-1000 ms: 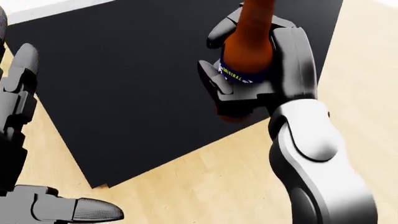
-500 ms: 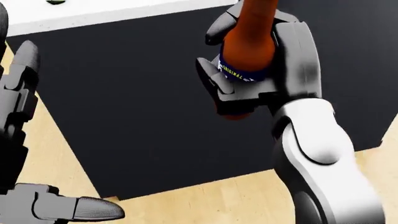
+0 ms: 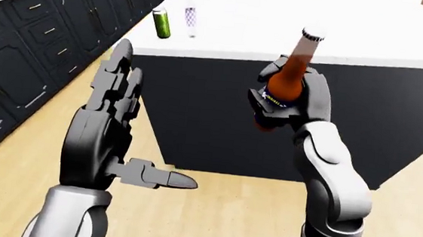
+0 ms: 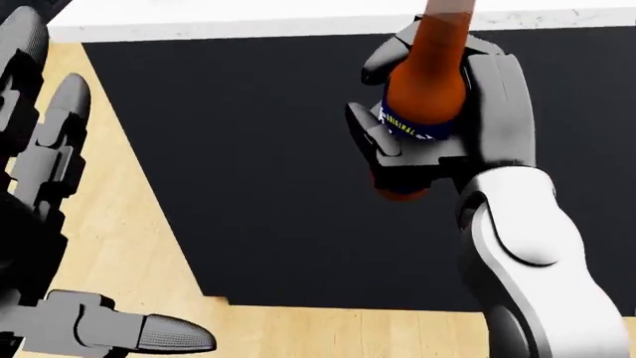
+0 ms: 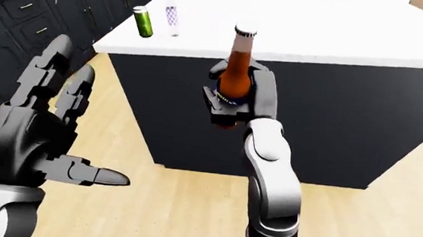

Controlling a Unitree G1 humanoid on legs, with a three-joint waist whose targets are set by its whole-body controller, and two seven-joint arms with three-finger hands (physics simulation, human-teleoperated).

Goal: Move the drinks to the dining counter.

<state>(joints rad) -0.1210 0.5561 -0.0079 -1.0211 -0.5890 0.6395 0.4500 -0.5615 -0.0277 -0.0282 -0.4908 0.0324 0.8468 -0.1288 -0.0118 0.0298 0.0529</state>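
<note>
right robot hand (image 3: 289, 99) clamped round brown bottle (image 3: 291, 73), upright so nothing spills | left robot hand (image 3: 109, 127) fingers spread, empty | white surface (image 3: 339, 32) at 12 o'clock | green can (image 3: 161, 23), clear bottle (image 3: 190, 19) there at 11 o'clock

Right robot hand (image 3: 289, 99): raised upright at mid-view in the left-eye view, its dark fingers (image 4: 373, 142) closed round the body of an amber bottle (image 5: 236, 69), which stands vertical with its neck rising above the hand. The pale forearm (image 3: 332, 179) descends from the wrist to the lower edge, bent at the elbow. Left robot hand (image 3: 109, 127): held up at the left, palm turned inward, fingers (image 5: 45, 77) extended upward and spread, thumb (image 4: 129, 332) projecting sideways toward the right. It grips nothing.
</note>
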